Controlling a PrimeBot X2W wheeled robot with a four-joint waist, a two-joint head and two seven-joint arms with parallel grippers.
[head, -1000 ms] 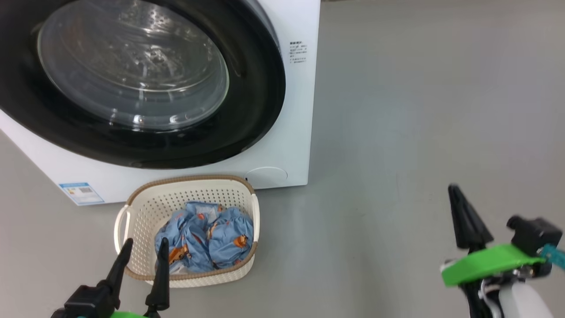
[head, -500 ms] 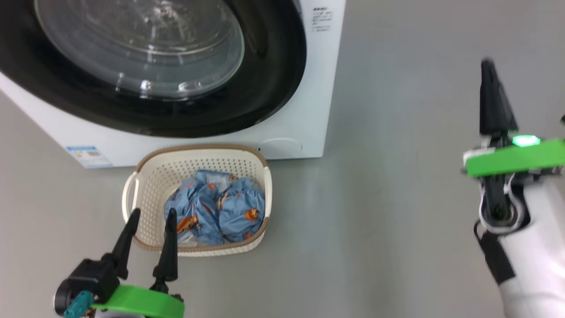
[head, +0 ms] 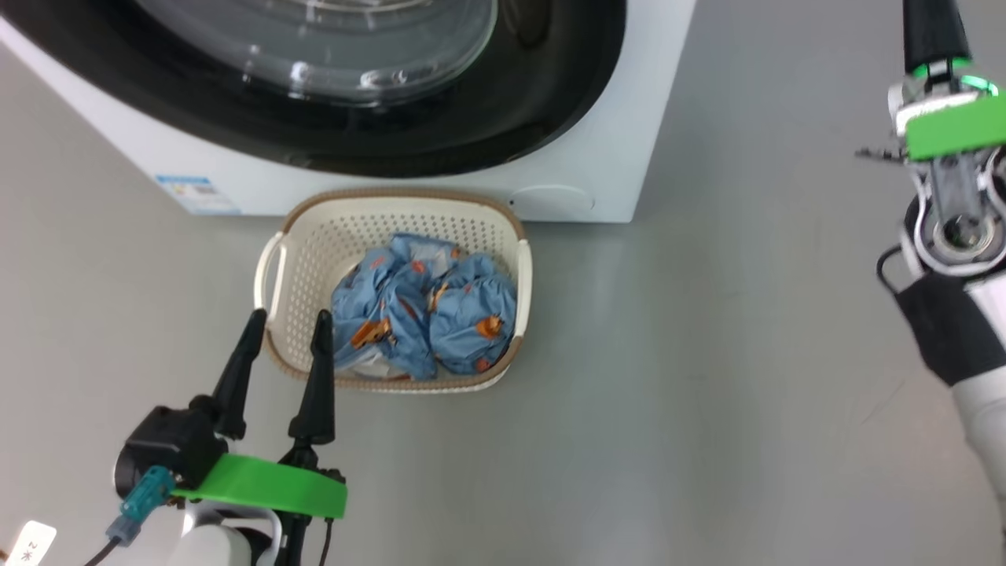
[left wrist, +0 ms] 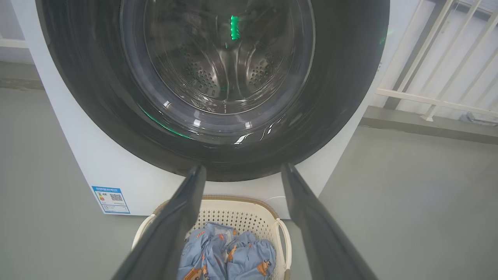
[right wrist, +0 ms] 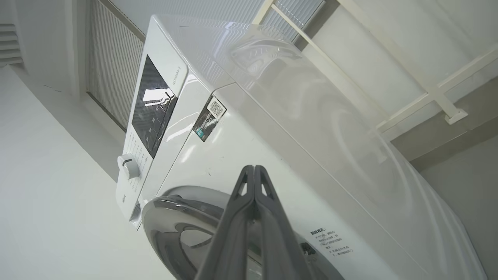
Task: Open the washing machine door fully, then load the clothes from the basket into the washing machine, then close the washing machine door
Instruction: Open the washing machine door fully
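At the lower left of your head view, your left gripper [head: 288,318] has its fingers spread and empty, tips over the near left rim of the basket [head: 369,236]. The clothes [head: 428,314] lie bundled inside it, mid-frame. Just beyond, across the top, the washing machine [head: 605,157] has its door [head: 519,118] shut. Bottom centre of its wrist view, your right gripper [right wrist: 253,168] is pinched closed on nothing.

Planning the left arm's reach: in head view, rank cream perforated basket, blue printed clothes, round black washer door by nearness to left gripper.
1. Cream perforated basket: corner beside left gripper.
2. Blue printed clothes: inside basket, rightward.
3. Round black washer door: behind basket.
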